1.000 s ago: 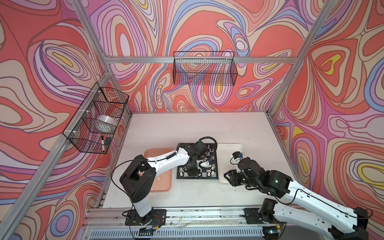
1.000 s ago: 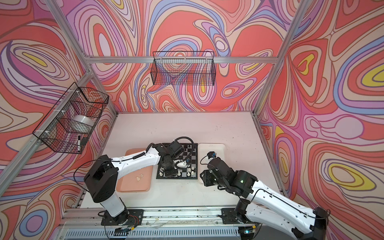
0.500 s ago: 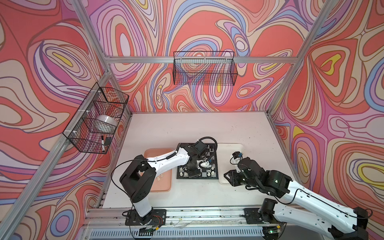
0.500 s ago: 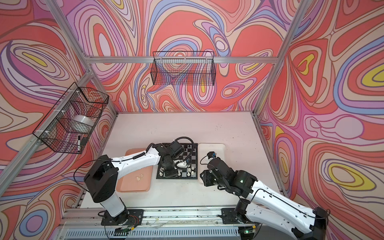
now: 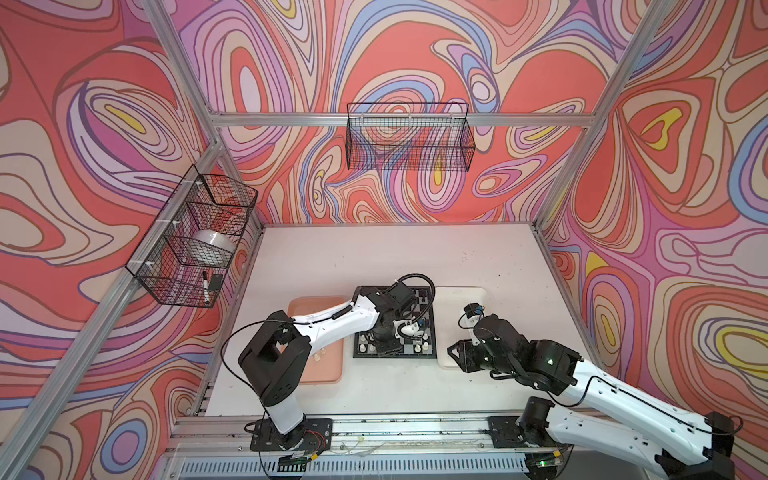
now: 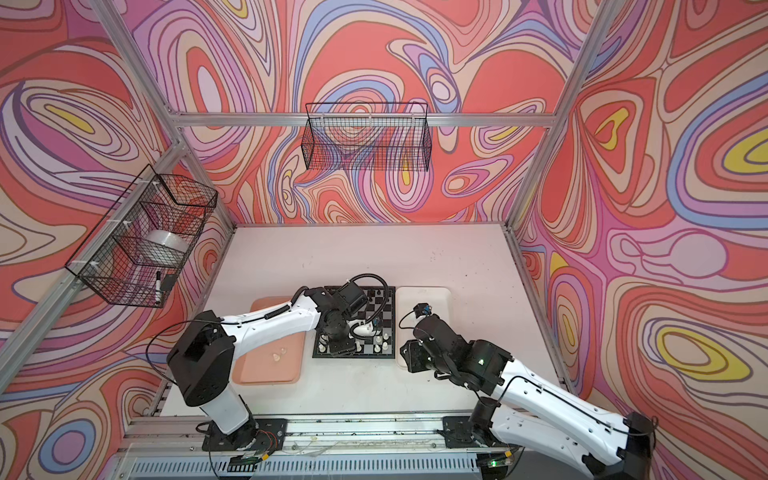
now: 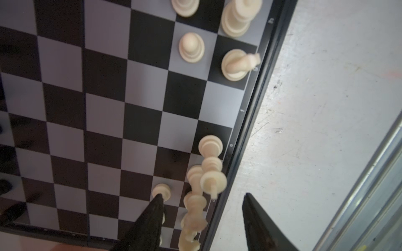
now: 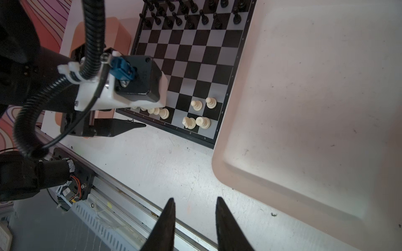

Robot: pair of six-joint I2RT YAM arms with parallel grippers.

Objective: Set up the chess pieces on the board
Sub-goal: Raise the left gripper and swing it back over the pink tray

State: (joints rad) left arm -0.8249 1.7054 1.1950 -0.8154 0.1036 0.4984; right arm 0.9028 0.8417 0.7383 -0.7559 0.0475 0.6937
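The board point(image 5: 426, 322) lies mid-table, seen in both top views point(image 6: 384, 311). Black chess pieces point(image 8: 191, 13) fill its far rows. Cream-white chess pieces point(image 7: 191, 46) stand along the near rows, some crowded together at the front edge point(image 7: 212, 180). My left gripper point(image 7: 203, 197) hovers open over that front edge, also seen from above point(image 5: 384, 350). One of its fingers point(image 7: 155, 210) is over a white pawn and the other finger point(image 7: 252, 208) over the bare table; nothing is gripped. My right gripper point(image 8: 195, 201) is open and empty over the table near the white tray's front corner.
A pink tray point(image 5: 320, 374) left of the board holds a few white pieces point(image 6: 277, 355). A white tray point(image 8: 315, 108) lies right of the board. Wire baskets hang on the left wall point(image 5: 195, 241) and back wall point(image 5: 409, 137). A metal rail point(image 8: 121, 191) runs along the table's front.
The left gripper's jaws have spread wider over the board's front row. Both arms stay about where they were.
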